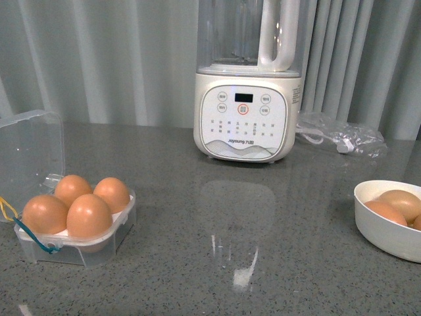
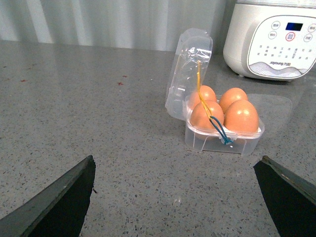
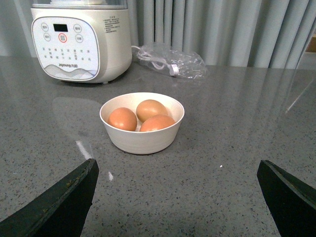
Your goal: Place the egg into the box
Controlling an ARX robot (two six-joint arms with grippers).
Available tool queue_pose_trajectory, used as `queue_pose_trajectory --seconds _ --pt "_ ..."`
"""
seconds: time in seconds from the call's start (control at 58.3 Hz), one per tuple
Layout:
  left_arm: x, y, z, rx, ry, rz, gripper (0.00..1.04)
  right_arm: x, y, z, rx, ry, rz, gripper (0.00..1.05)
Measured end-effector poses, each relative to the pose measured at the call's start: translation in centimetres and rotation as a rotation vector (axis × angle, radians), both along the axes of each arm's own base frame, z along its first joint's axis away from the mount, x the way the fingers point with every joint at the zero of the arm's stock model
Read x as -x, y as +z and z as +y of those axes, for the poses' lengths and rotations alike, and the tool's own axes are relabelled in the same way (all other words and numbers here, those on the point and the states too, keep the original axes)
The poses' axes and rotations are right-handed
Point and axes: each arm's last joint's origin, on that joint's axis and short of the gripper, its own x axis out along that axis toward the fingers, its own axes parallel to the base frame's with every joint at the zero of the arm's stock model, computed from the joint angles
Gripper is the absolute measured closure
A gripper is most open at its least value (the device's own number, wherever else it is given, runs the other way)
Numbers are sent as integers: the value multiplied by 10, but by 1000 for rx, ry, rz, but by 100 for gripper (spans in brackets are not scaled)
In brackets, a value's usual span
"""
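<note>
Four brown eggs sit in the clear box, one in each hole, so the box is full. They all look the same, and I cannot tell which one is the egg for the job. Each egg stands on its end, with its long way going up and down. I cannot tell which end is on top. The clear lid is open and stands up to the left of the eggs. A blue and yellow band hangs at one corner of the box.

The box is to the left of the white blender machine and closer to the robot than it. A round white bowl is to the right of the machine, also closer to the robot. The right side of the front view cuts it off. The right wrist view shows three other eggs in the bowl. They lie on their sides and touch each other. A clear bag with a white cord in it lies just to the right of the machine.

The grey counter is bare in front of the machine, with lots of room between box and bowl. Behind the machine, the counter ends at a grey curtain.

The left claw has its fingers far apart, and nothing is between them. The right claw is the same, wide apart and holding nothing.
</note>
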Motion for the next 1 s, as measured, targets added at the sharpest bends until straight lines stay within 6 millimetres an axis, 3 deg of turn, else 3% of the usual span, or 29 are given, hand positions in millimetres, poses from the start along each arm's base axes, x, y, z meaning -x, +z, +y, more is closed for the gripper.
queue_pose_trajectory --seconds 0.034,0.12,0.172,0.498,0.669,0.806,0.995 --pt "0 -1 0 5 17 18 7 0 0 0 0 0 0 7" --pt "-2 -6 -1 4 233 291 7 0 0 0 0 0 0 7" --pt "-4 -10 -2 -26 309 364 7 0 0 0 0 0 0 7" --pt "-16 1 -2 21 268 267 7 0 0 0 0 0 1 7" --pt "-38 14 14 72 216 213 7 0 0 0 0 0 1 7" --pt "-69 38 40 77 179 164 7 0 0 0 0 0 1 7" --pt "-108 49 70 59 159 196 7 0 0 0 0 0 1 7"
